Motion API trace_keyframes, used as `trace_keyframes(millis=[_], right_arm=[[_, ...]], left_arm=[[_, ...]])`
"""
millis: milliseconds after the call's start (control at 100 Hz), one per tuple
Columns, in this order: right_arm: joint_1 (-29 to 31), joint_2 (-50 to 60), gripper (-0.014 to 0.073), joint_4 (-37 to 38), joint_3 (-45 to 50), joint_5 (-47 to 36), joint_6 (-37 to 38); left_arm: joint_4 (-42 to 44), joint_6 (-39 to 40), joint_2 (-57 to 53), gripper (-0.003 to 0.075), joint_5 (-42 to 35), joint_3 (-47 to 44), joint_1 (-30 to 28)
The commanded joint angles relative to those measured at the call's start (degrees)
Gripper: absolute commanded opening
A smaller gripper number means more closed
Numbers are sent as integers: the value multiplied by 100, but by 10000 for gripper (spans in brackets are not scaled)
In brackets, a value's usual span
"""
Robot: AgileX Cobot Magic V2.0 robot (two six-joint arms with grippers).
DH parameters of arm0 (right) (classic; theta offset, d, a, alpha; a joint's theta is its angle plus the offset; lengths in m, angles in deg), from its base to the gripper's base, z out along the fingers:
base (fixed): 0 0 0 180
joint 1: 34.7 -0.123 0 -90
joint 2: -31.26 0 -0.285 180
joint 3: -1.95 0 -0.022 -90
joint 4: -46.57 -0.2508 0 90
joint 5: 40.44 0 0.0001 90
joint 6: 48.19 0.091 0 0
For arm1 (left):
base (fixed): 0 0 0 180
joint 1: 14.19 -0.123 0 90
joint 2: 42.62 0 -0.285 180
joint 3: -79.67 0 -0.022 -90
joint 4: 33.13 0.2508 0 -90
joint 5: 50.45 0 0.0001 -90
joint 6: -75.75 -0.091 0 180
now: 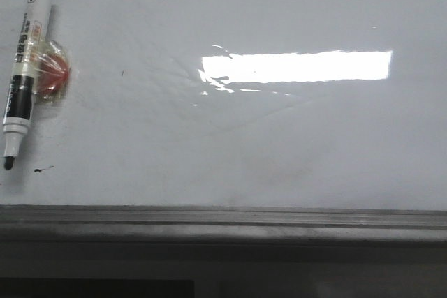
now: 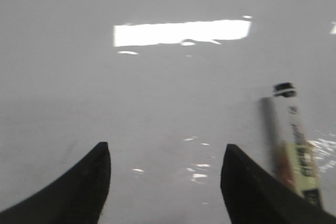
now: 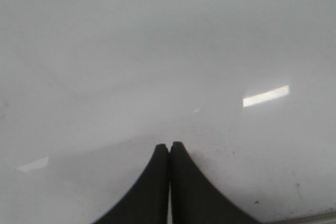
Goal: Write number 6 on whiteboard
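White and glossy, the whiteboard (image 1: 279, 144) fills nearly all we see from the front, its film faintly wrinkled around a bright rectangular glare (image 1: 297, 66). A grey metal edge strip (image 1: 223, 218) runs along its near side. We see no number 6 drawn on it; the only ink visible is a tiny black smudge (image 1: 43, 169) near the left edge.

A marker (image 1: 24, 68) lies on the board at the far left, uncapped, its black tip pointing toward the near edge, just beside the smudge. A small orange-red object (image 1: 54, 69) under clear film sits touching the marker's barrel on its right side.

In the left wrist view, our left hand (image 2: 165, 182) hovers over the board with its fingers (image 2: 84, 187) spread wide and nothing between them; the marker (image 2: 296, 140) lies just beside one finger. In the right wrist view, our right hand (image 3: 169, 182) has its two fingers (image 3: 149, 192) pressed together, holding nothing, over bare board.
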Motion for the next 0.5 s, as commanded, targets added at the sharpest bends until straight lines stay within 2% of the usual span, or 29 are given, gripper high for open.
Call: trace_keyframes(millis=[0, 130, 240, 350, 490], right_arm=[[20, -114, -53, -19, -208, -443, -44], [-156, -114, -53, -19, -196, -554, -44], [-235, -114, -53, -19, -196, -559, -44], [-235, -114, -53, -19, -196, -568, -44], [-235, -114, -53, -19, -196, -568, -44]], left_arm=[[-42, -19, 201, 429, -512, 169, 692], [-98, -5, 598, 430, -679, 179, 1584], [-539, -5, 1084, 429, -1000, 179, 2155], [-877, -5, 1597, 429, -1398, 179, 2368], [-887, 7, 2217, 429, -1601, 179, 2380]])
